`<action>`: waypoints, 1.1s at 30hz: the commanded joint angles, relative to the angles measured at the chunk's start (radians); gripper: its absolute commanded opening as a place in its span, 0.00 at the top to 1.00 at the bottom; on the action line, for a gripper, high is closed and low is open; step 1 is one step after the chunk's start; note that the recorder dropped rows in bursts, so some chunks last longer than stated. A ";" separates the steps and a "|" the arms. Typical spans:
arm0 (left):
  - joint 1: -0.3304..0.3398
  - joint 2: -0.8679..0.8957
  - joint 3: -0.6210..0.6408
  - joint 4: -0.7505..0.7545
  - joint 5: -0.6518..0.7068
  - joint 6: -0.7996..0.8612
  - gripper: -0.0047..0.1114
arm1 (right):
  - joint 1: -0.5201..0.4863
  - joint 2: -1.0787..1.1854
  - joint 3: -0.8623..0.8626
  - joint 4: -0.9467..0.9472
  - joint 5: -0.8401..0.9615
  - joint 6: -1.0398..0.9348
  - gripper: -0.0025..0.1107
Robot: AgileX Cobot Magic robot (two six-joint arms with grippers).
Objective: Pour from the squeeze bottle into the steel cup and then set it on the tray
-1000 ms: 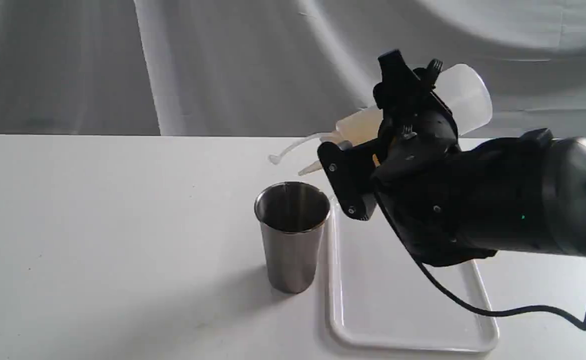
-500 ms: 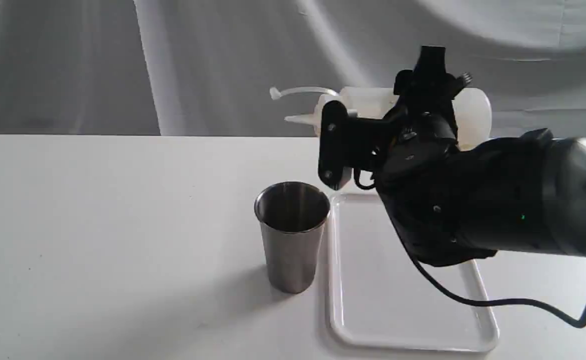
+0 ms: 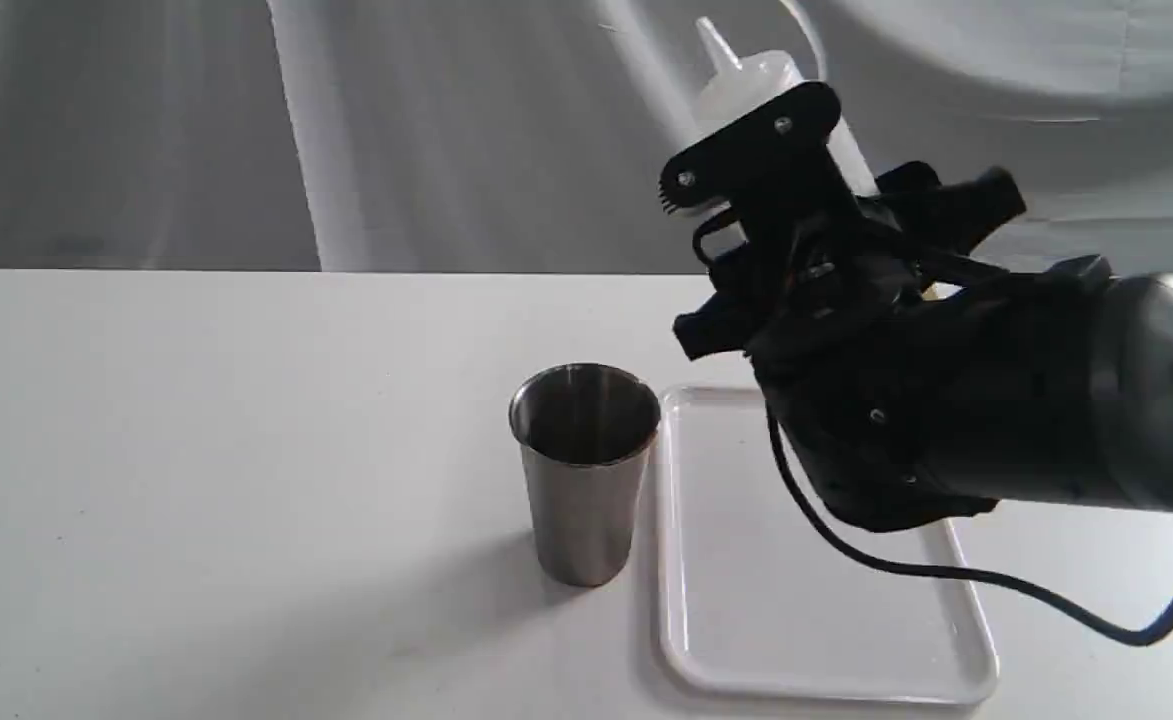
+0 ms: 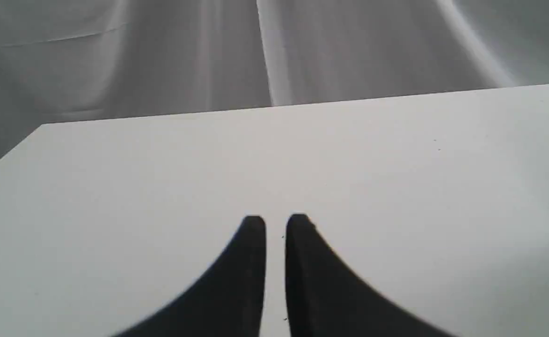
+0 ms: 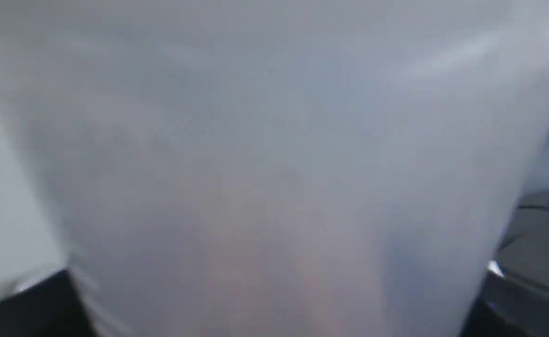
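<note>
My right gripper (image 3: pixel 816 170) is shut on the squeeze bottle (image 3: pixel 764 85) and holds it in the air over the far end of the tray (image 3: pixel 806 600). The bottle stands nearly upright, nozzle up and leaning slightly left. In the right wrist view the bottle (image 5: pixel 274 164) fills the frame as a whitish blur. The steel cup (image 3: pixel 584 470) stands upright on the table just left of the tray, below and left of the bottle. My left gripper (image 4: pixel 275 224) hovers shut over bare table with nothing in it, and is out of the exterior view.
The white table (image 3: pixel 196 450) stretches left of the cup. A black cable (image 3: pixel 996 580) from the right arm loops over the tray's right side. Grey cloth (image 3: pixel 396 130) hangs behind the table's far edge.
The right gripper has rolled the bottle back from tipped nozzle-down over the cup, through level, to nearly upright. Cup and tray have not moved.
</note>
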 commanded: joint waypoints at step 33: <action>-0.002 -0.005 0.004 0.002 -0.007 -0.002 0.89 | -0.067 -0.271 -0.012 0.017 -0.216 0.043 0.98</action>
